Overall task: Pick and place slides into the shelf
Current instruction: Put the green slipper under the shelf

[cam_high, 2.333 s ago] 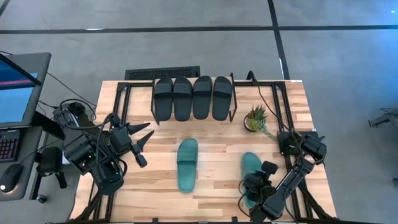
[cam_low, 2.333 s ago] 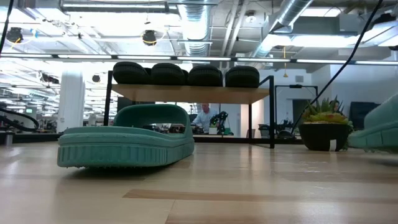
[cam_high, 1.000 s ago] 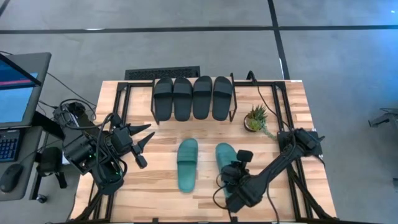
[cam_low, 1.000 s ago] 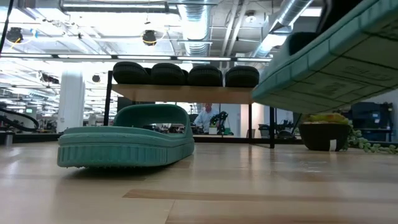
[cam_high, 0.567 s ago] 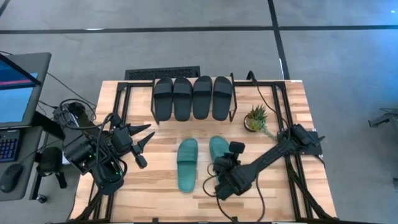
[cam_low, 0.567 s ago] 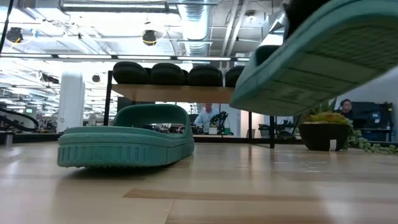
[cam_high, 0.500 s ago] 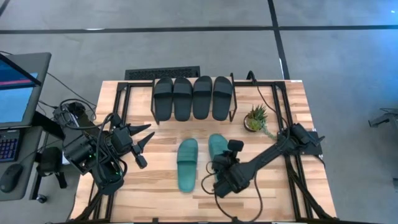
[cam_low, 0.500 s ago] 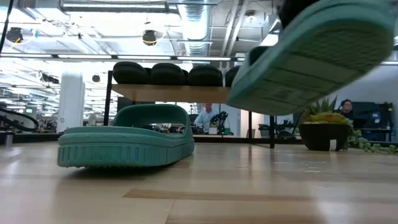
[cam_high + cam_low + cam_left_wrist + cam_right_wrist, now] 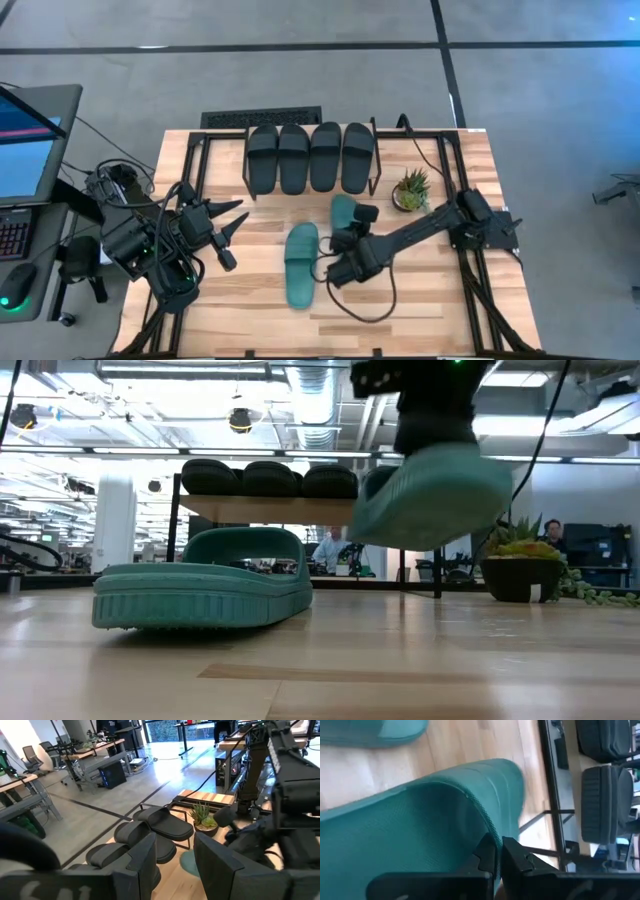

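Observation:
My right gripper (image 9: pixel 345 236) (image 9: pixel 499 852) is shut on a teal slide (image 9: pixel 342 212) (image 9: pixel 430 495) and holds it in the air just in front of the shelf (image 9: pixel 376 186) (image 9: pixel 300 510). A second teal slide (image 9: pixel 302 263) (image 9: pixel 200 590) lies sole down on the table. Several black slides (image 9: pixel 310 157) (image 9: pixel 270 478) rest side by side on the shelf's plank top. My left gripper (image 9: pixel 240 210) (image 9: pixel 185 865) hovers open at the table's left, holding nothing. My right gripper pinches the teal slide's wide strap at its edge (image 9: pixel 487 827) between its two shut fingers (image 9: pixel 487 856). The fingers slant down from the table's right and near side. The slide is lifted clear of the table and tilted, its sole (image 9: pixel 440 510) showing in the low view.
A small potted plant (image 9: pixel 410 190) (image 9: pixel 520 565) stands right of the shelf. A cable (image 9: pixel 375 305) trails from my right arm over the near table. Black frame bars (image 9: pixel 195 160) run along both table sides. People show in the room beyond.
My right gripper has carried the teal slide toward the table's left and far edge, up to the shelf and beside the other teal slide, staying shut on it. The slide has stayed clear of the table. My left arm has kept still.

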You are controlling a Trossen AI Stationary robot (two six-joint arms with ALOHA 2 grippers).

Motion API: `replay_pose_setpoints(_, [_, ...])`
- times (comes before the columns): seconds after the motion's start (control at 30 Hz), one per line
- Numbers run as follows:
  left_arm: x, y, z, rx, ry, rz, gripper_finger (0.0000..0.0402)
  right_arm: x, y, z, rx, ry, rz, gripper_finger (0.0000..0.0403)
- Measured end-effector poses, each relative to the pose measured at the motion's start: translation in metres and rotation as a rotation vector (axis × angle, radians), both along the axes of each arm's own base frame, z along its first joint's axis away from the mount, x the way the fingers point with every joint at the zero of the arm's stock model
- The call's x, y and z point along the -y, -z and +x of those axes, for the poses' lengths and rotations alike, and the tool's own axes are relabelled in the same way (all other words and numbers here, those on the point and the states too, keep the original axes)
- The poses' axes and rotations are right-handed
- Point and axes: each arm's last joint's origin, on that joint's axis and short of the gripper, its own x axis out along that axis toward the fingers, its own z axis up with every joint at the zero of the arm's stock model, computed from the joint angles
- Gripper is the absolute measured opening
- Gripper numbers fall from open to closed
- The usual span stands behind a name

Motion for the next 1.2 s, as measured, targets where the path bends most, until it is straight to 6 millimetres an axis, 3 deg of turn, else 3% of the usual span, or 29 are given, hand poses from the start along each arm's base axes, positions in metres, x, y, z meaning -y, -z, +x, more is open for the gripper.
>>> replay_pose_setpoints(0.33, [0.0, 0.0, 0.0, -0.002, 0.001, -0.009, 0.0122, 0.023, 0.016, 0.008, -0.035, -0.011, 0.001, 0.0001])
replay_pose_setpoints(0.77, [0.0, 0.0, 0.0, 0.004, -0.004, 0.002, 0.0122, 0.066, 0.017, 0.028, -0.051, -0.011, 0.004, 0.0001])
replay_pose_setpoints(1.2, [-0.001, 0.0, 0.0, -0.004, -0.004, 0.011, 0.0122, 0.086, 0.018, 0.037, -0.064, -0.04, 0.049, 0.0001])
